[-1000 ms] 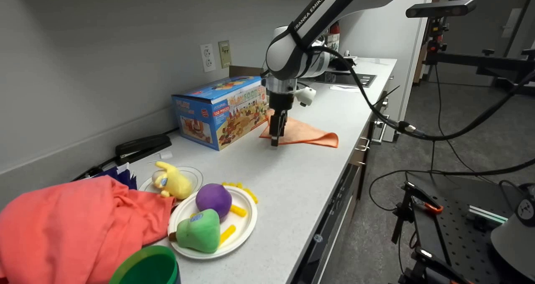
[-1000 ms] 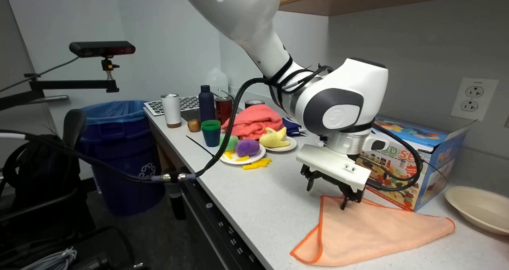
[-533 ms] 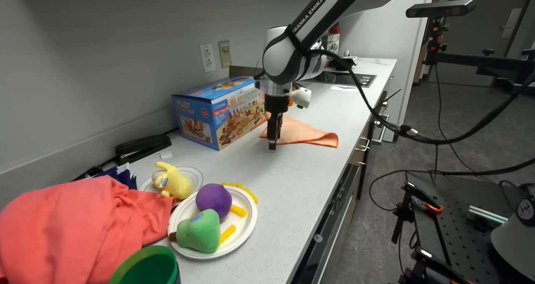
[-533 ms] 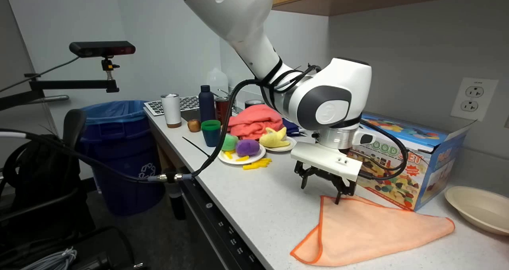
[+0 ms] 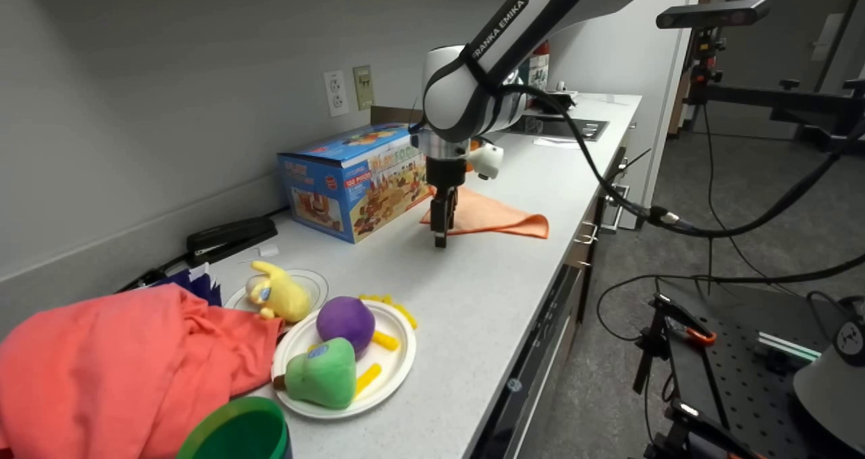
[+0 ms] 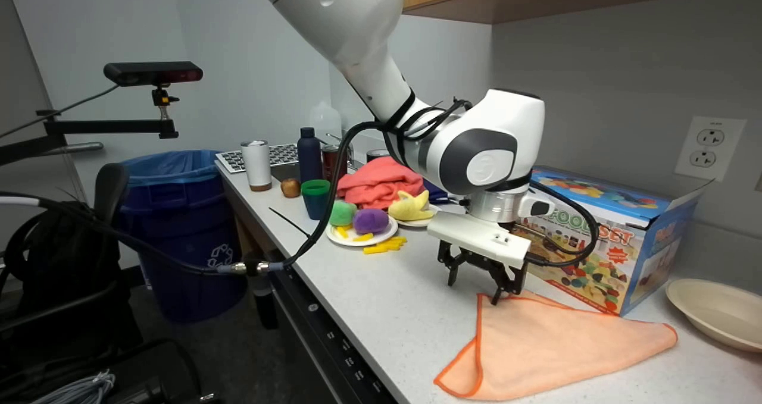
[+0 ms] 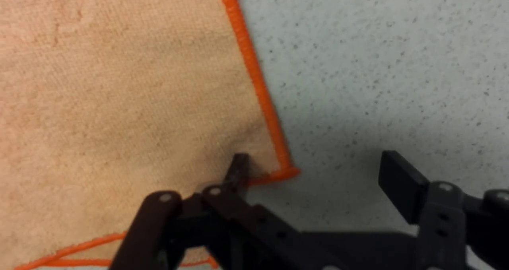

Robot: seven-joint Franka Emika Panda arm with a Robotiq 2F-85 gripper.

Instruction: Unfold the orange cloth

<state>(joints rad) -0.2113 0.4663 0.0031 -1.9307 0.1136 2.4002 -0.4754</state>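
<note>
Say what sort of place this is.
Likely a kitchen or kitchenette: a long, speckled white countertop, a flat black cooktop set into it, and a black, button-lined appliance front below.

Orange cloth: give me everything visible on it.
The orange cloth looks like thin, soft fabric, pale orange with a brighter orange stitched hem. It is folded over itself: a lower layer shows past the top layer's edge in an exterior view. It lies mostly flat on the speckled counter beside the play food box; whether it touches the box is unclear. One finger of the open gripper is near a corner, apparently touching the cloth; the other is off it.
</note>
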